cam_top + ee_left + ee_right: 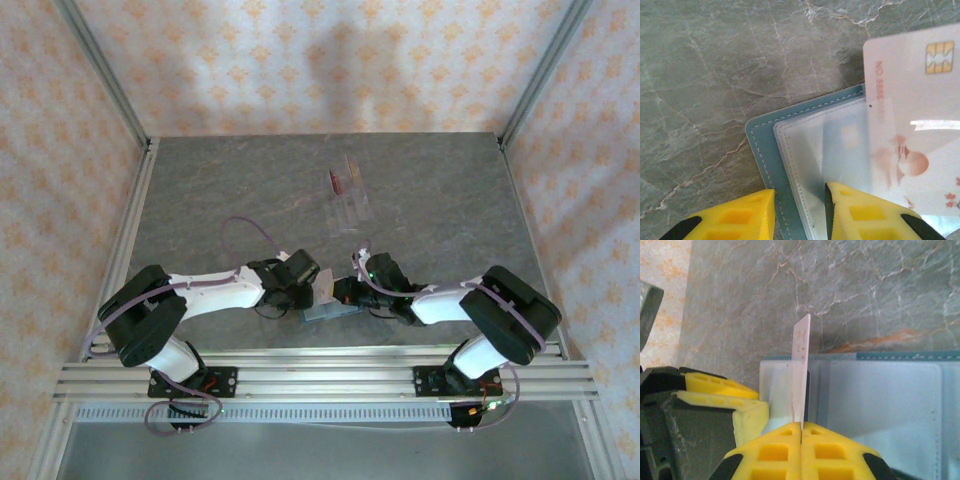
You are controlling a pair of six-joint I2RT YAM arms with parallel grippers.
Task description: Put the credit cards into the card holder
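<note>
Credit card (801, 365), white with a gold chip and pale pink print (915, 100), is held upright and edge-on, pinched between the pressed-together yellow fingers of the right gripper (801, 427). Its lower edge is set over the clear plastic sleeves of the teal card holder (760, 135), which is laid open on the grey stone-patterned table (220, 190) near the arm bases (325, 313). The left gripper (800, 200) is seen with its fingers spread, the stitched edge of the holder lying between them; whether the fingertips touch the sleeve cannot be told. Farther back on the table, well apart from both grippers, a small pale cluster with dark red marks (345, 195) is visible, possibly more cards, though it is too small to be made out.
</note>
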